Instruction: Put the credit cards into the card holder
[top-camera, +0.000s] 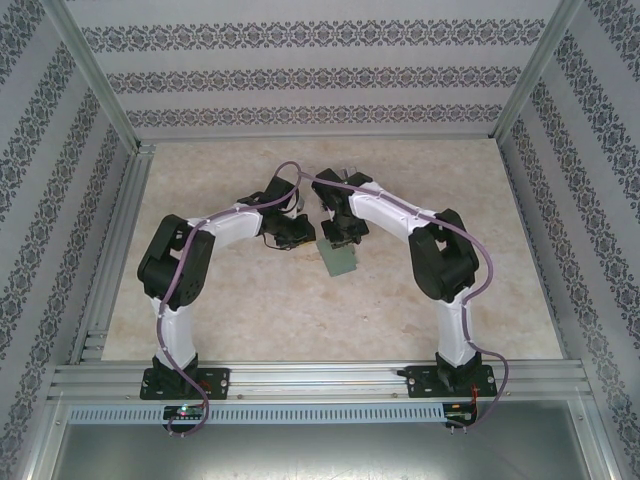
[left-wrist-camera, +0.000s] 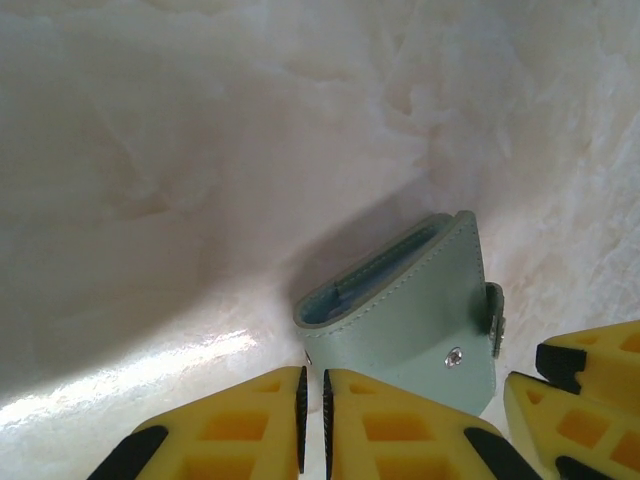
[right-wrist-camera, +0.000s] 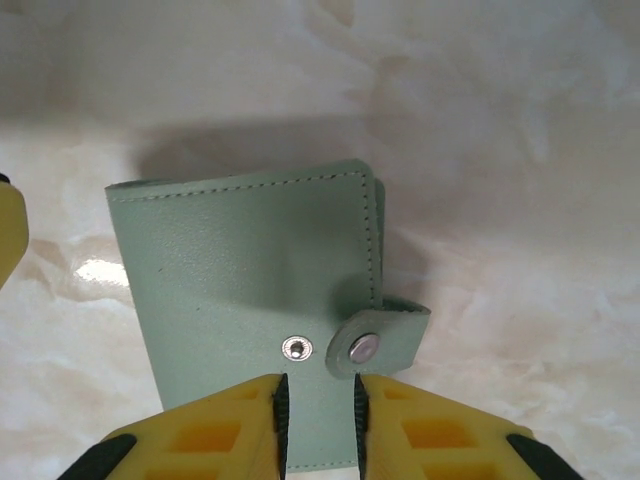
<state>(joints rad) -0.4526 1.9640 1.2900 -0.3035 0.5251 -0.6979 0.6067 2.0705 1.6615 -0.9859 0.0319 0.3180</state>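
The right gripper (right-wrist-camera: 320, 420) hovers with parted fingers just over the card holder (right-wrist-camera: 250, 280) at mid-tabletop (top-camera: 250, 310), likely about to steady it so its gaping side faces the left gripper (left-wrist-camera: 312, 410), clenched nearly closed just beside it.

The card holder (right-wrist-camera: 250, 290) looks like smooth, matt grey-green leather or imitation leather, with fine stitching along its edges. Its snap studs (right-wrist-camera: 296, 348) are shiny metal. The table (left-wrist-camera: 150, 200) has a pale, marble-like finish, glossy enough to catch highlights. The right gripper (right-wrist-camera: 318, 385) has fingers (right-wrist-camera: 200, 440) of matt yellow plastic faced with black, ribbed, rubbery pads (right-wrist-camera: 282, 430). The frame rails (top-camera: 320, 380) are dull silvery metal.
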